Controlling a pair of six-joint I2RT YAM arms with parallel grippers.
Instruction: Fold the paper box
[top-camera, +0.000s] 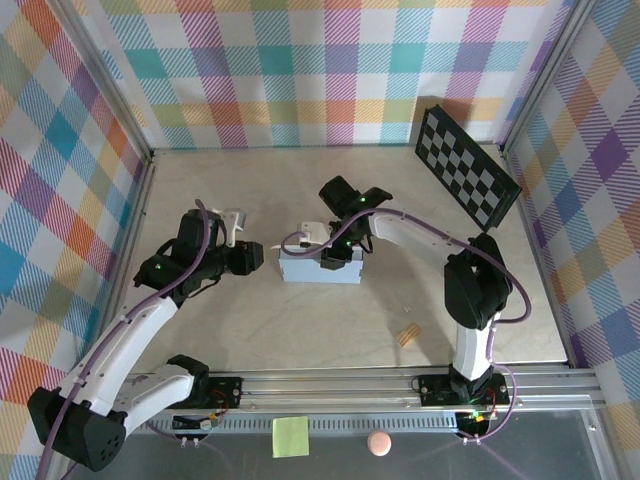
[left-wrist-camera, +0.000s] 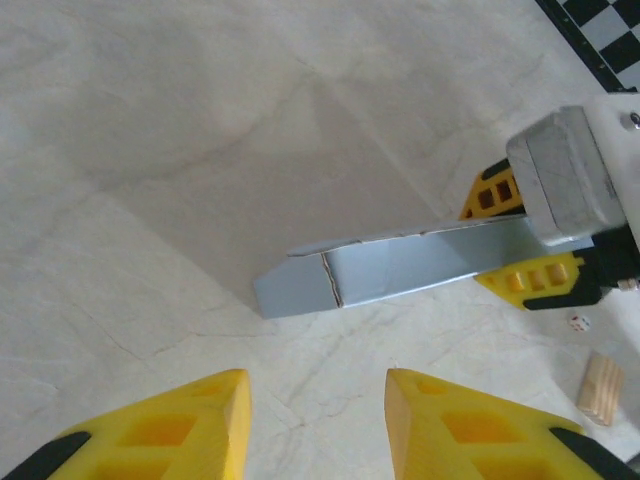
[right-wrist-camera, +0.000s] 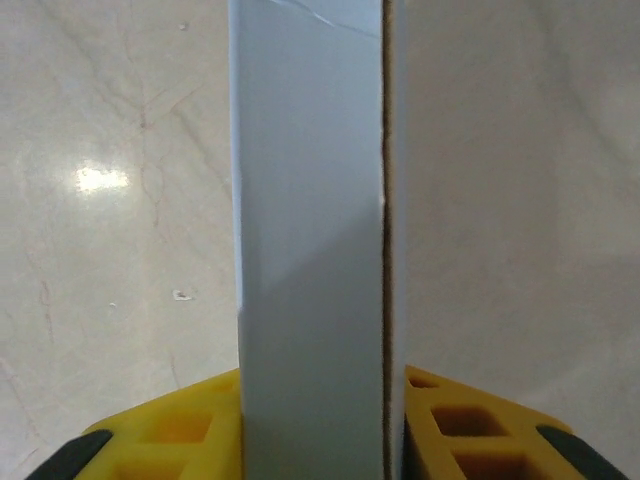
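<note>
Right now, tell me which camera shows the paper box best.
Left wrist: the paper box lies side-on, free end and crease plain. Top external shows it small, partly under the right gripper. Right wrist shows one panel between its fingers.

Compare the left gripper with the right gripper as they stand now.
The left gripper holds nothing, while the right gripper is partly open around a panel of the paper box. The left gripper hangs over bare table, short of the box's end; the right gripper sits at the box itself. Both have yellow fingers.
</note>
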